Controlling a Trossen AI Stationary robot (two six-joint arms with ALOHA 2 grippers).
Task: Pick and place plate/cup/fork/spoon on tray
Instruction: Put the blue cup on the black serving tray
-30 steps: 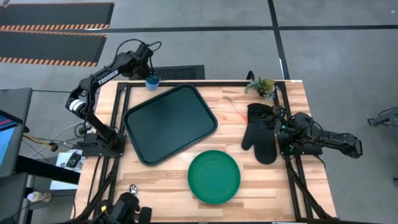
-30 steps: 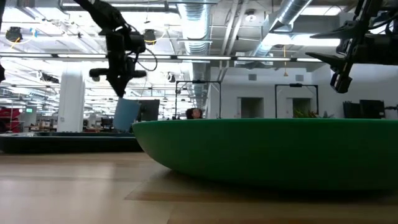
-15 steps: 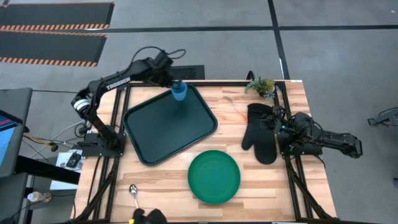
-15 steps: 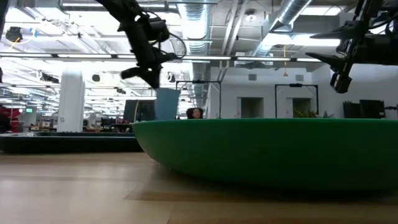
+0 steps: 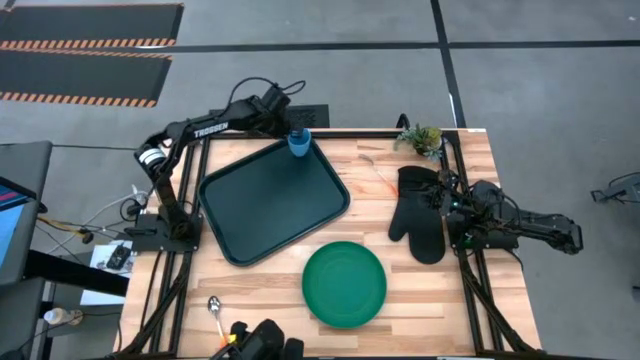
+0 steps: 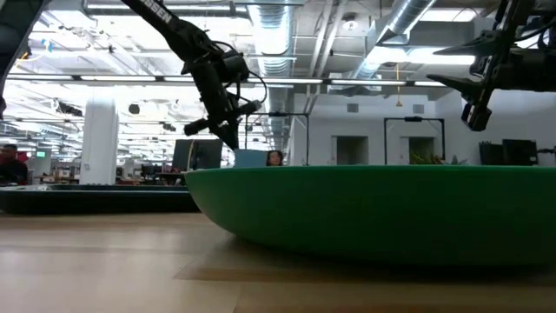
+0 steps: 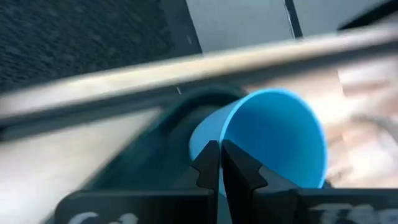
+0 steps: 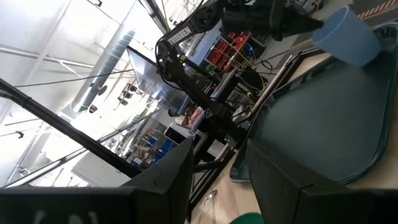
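Note:
My left gripper [image 5: 289,128] is shut on the light-blue cup [image 5: 299,144] over the far right corner of the dark tray [image 5: 250,205]. The cup also shows in the low view [image 6: 250,157] and the right wrist view [image 8: 348,28]. The green plate [image 5: 344,283] lies flat on the table near the front. The fork [image 5: 381,176] lies on the table beside the mitt. The spoon [image 5: 214,305] lies near the front left edge. My right gripper [image 8: 217,180] is open and empty at the table's right edge. My left gripper pinches the cup's wall at its rim [image 7: 231,127] between its two fingers, one finger on each side of the wall. The fingers come from the table's far left, slanting down. The cup is tilted; whether its base touches the tray I cannot tell.
A black oven mitt [image 5: 420,215] lies right of the tray, and a small plant [image 5: 420,138] stands at the far right corner. A dark shape [image 5: 265,340] shows at the near edge. The lower right of the low view is filled by the plate [image 6: 373,213].
My left gripper has carried the cup from beyond the tray's far left corner toward the table's right edge, along the tray's far rim to its far right corner. The cup has come more upright. The dark shape at the near edge has moved right.

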